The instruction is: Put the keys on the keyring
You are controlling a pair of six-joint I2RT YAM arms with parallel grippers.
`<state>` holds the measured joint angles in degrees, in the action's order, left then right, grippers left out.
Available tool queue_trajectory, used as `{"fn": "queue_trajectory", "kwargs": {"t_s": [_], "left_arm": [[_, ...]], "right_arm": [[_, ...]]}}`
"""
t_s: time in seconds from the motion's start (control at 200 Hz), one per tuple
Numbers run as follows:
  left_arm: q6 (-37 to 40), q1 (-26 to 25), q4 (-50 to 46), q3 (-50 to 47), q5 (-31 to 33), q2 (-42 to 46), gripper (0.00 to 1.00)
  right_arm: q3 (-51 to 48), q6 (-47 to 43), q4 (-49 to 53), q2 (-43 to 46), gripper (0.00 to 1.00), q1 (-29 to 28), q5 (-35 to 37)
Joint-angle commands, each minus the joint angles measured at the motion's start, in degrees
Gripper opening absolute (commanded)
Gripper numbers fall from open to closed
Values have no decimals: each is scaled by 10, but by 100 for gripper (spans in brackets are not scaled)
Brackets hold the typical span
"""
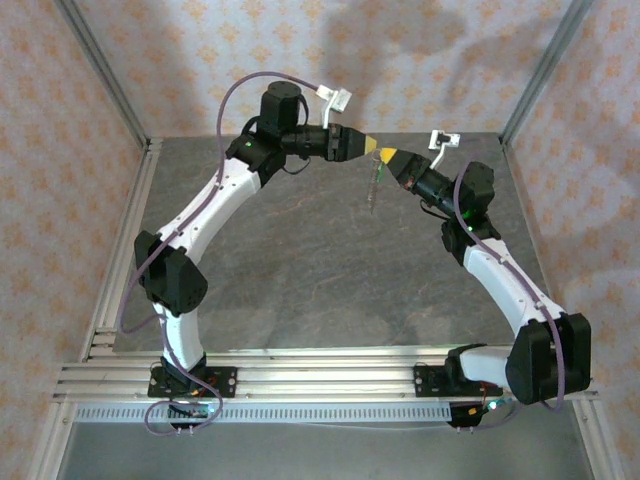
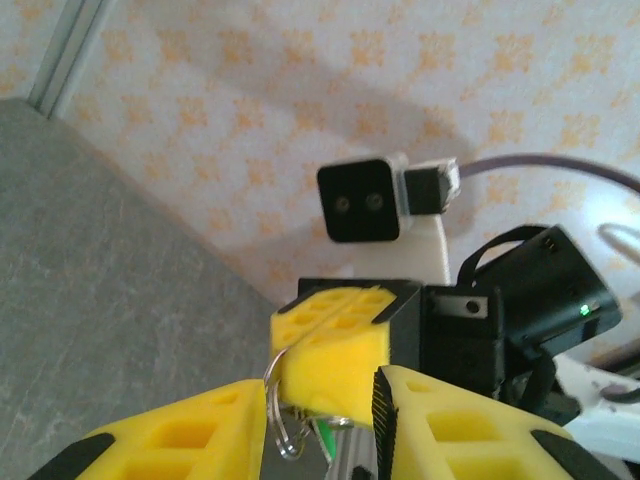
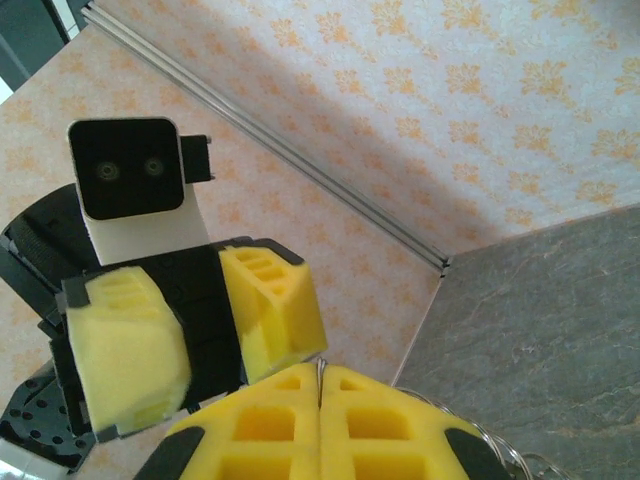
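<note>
Over the table [image 1: 300,290], your right gripper [image 3: 320,385] pinches the thin, likely slippery keyring [image 2: 276,392]; your left gripper [image 1: 368,145] gapes, holding nothing. Take the light key [image 2: 322,434] by its green head

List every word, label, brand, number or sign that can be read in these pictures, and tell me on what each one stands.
None can be read.
The wallpaper carries only an orange ornament pattern, not letters.
The black camera housing, the yellow fingers and the table bear no print.

Tabletop [image 1: 320,290] lies open; left jaws and right jaws crowd together.
</note>
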<state>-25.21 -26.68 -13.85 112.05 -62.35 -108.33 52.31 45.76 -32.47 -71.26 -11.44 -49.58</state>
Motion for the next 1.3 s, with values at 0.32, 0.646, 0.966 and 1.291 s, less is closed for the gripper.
{"fn": "queue_trajectory", "kwargs": {"t_s": [0.32, 0.646, 0.966, 1.291], "left_arm": [[42, -11, -62, 42, -25, -35, 34], [31, -12, -43, 45, -21, -38, 34], [22, -13, -29, 48, -35, -40, 18], [49, -27, -56, 63, -53, -45, 5]], "right_arm": [[18, -20, -9, 17, 0, 3, -18], [19, -30, 3, 18, 0, 3, -25], [19, -33, 8, 20, 0, 3, -25], [24, -28, 7, 20, 0, 3, -20]]}}
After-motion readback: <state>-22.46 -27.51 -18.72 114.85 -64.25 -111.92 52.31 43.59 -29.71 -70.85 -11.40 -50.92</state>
